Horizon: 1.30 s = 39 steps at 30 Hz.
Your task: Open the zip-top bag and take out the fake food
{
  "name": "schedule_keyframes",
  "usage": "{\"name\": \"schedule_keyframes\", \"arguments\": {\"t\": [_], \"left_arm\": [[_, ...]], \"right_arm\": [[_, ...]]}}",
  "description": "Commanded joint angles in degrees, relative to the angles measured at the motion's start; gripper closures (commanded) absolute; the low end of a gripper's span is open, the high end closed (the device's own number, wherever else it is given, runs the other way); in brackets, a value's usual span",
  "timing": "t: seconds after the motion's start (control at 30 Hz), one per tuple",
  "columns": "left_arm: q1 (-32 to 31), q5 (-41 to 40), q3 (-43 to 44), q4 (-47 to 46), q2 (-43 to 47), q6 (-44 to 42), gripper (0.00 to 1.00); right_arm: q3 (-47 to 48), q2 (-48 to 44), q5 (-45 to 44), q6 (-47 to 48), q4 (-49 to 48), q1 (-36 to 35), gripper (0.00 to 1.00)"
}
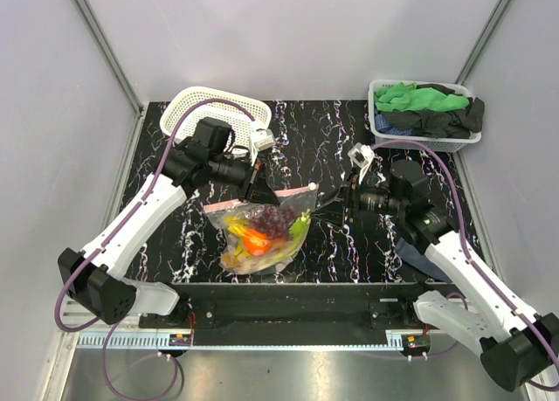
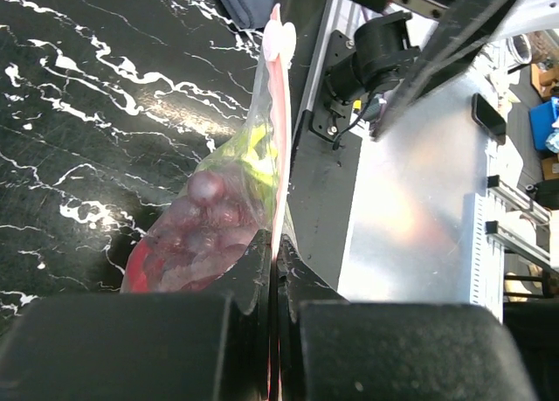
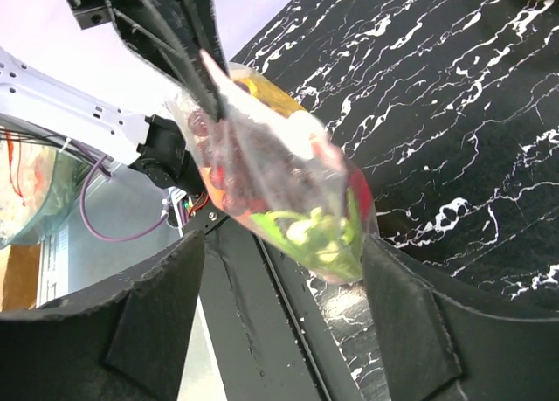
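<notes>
The clear zip-top bag (image 1: 262,231) hangs over the near middle of the black marbled table, its pinkish-red zip strip (image 1: 293,191) on top. It holds the fake food (image 1: 259,233): purple grapes, a red fruit, an orange piece, yellow banana and pale-green stalks. My left gripper (image 1: 256,188) is shut on the middle of the zip strip (image 2: 278,156) and holds the bag up. My right gripper (image 1: 342,197) is open, around the bag's right end. In the right wrist view the bag (image 3: 279,191) hangs between my spread fingers (image 3: 410,322).
A white lattice basket (image 1: 215,104) stands at the back left, behind the left arm. A white basket (image 1: 425,113) with green and black cloths stands at the back right. A dark blue cloth (image 1: 410,251) lies under the right arm. The table's front rail (image 1: 288,292) runs below the bag.
</notes>
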<state>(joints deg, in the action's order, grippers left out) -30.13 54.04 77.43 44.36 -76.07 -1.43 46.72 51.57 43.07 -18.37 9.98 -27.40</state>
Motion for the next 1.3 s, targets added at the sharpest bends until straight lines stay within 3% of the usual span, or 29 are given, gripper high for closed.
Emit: {"name": "schedule_keyframes", "arguments": {"t": [0.0,0.2,0.33,0.53,0.57,0.63,0.67,0.77,0.9,1.27], "left_arm": [[0.16,6.07,1.41,-2.7,1.63,0.46,1.0],[0.16,6.69,0.71,-2.87,2.07,0.46,1.0],[0.42,6.78,1.23,-3.14,1.98,0.64,1.0],[1.3,4.94,1.15,-3.4,2.16,1.25,1.0],[1.39,4.5,1.06,-3.75,2.16,1.26,1.0],[1.48,2.04,0.8,-4.8,2.51,4.5,0.81],[1.48,1.6,0.1,-7.42,2.86,5.64,0.66],[1.3,1.85,-1.92,-17.84,4.7,12.4,0.5],[0.25,4.23,-3.87,-28.97,4.45,21.54,0.43],[-3.44,7.48,0.27,-30.91,-2.32,22.08,0.42]], "right_arm": [[-0.14,2.47,5.0,1.59,-5.75,2.17,0.21],[-0.67,8.17,11.15,-4.9,-15.93,3.05,0.24],[-1.19,11.62,16.34,-10.18,-23.15,3.05,0.39],[-1.72,11.8,19.42,-18.19,-31.51,3.05,0.79],[-1.63,11.71,19.51,-19.24,-31.77,3.05,0.99],[-1.19,11.27,19.6,-19.86,-32.04,3.05,1.0],[-1.02,11.1,19.6,-20.21,-31.78,3.05,1.0],[0.82,11.27,20.39,-20.3,-30.81,3.05,1.0],[2.67,12.67,22.06,-19.51,-28.79,3.05,1.0],[3.82,12.59,23.73,-19.42,-26.68,3.05,1.0]]}}
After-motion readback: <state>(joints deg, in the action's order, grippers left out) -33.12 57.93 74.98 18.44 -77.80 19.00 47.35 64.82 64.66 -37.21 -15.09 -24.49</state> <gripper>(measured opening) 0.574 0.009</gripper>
